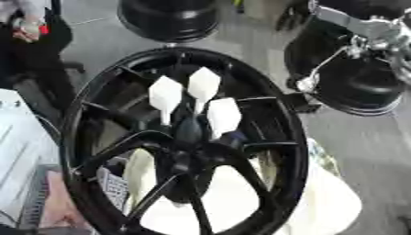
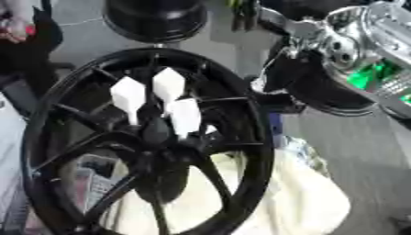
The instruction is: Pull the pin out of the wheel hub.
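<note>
A black spoked wheel hub [image 1: 277, 114] fills the middle of both views, standing tilted. Three white pins with chunky cube-shaped heads stand close together in its centre: one on the left [image 1: 165, 94], one at the top [image 1: 203, 84] and one on the right [image 1: 224, 115]. Their thin stems run down into the dark hub centre [image 1: 189, 133]. My right arm [image 2: 353, 36], silver-jointed with green lights, comes in from the upper right. Its dark end [image 2: 309, 85] hangs beside the rim's upper right edge, apart from the pins. My left hand does not show.
A second black round part [image 1: 169, 18] stands behind the wheel. A pale cloth or bag [image 1: 325, 197] lies under the wheel's lower right. A white surface [image 1: 16, 151] runs along the left edge. A person in dark clothes [image 1: 32, 41] is at the far left.
</note>
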